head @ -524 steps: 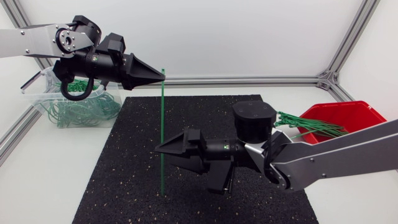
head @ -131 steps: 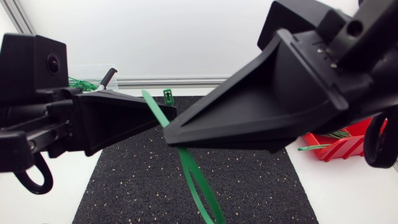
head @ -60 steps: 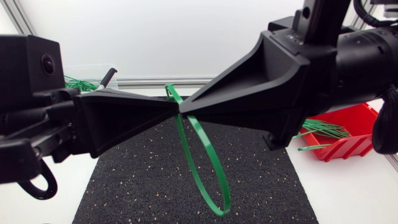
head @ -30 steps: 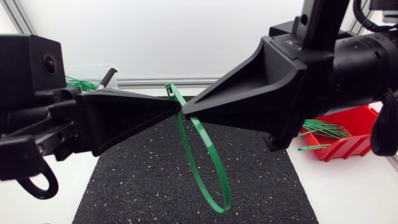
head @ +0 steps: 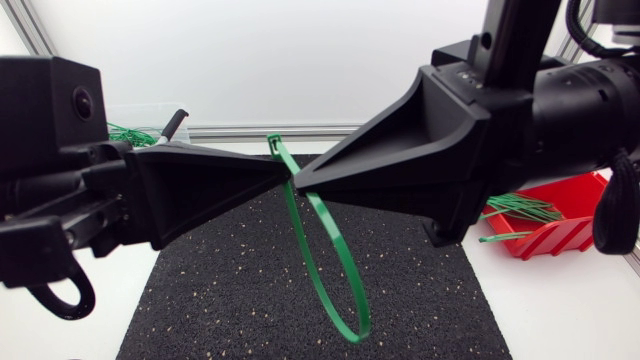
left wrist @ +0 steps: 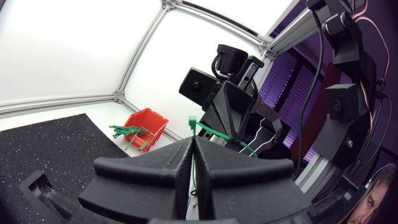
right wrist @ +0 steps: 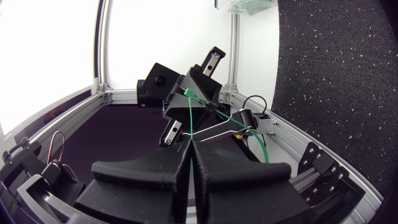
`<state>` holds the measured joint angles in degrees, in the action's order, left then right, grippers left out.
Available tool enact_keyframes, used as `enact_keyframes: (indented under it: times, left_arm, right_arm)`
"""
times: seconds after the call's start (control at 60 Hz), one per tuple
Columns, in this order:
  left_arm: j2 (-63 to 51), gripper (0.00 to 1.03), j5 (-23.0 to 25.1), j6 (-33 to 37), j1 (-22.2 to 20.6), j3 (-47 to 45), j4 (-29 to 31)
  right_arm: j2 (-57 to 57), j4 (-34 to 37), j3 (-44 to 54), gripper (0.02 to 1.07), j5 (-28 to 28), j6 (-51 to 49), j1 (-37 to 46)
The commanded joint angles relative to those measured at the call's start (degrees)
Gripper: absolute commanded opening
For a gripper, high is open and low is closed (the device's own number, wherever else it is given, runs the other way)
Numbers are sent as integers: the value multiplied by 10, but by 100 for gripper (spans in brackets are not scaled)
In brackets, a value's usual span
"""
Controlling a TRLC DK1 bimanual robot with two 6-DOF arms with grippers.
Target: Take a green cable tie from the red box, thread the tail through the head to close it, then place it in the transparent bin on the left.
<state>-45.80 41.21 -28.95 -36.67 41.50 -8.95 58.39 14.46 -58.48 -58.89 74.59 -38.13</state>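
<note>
Tie (head: 341, 262) between left hand (head: 281, 176), right hand (head: 300, 183)

Two matte black grippers, wedge-fingered

The left gripper (head: 284, 176) and right gripper (head: 296, 186) are each formed of two broad, smooth wedge-shaped fingers tapered to a point. Behind the left, a boxy black housing (head: 45, 105) with a round recess is seen. Behind the right, a ringed cylindrical link (head: 590, 105) and a looped black cable (head: 606, 215) are seen.
</note>
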Motion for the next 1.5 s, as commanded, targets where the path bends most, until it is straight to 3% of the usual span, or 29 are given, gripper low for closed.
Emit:
enact_keyframes:
  times: [0.0, 0.783, 1.483]
  left_arm:
    - [-3, 4, -3, -16, -2, -9, -12]
    - [0, 4, -7, -15, -5, -12, -13]
    - [19, 4, -16, -15, 11, -23, -18]
  right_arm:
    - [0, -10, 10, 8, 1, 18, -3]
    - [52, -53, -11, 8, 9, 42, 11]
    - [86, -87, -43, 8, 67, 87, -7]
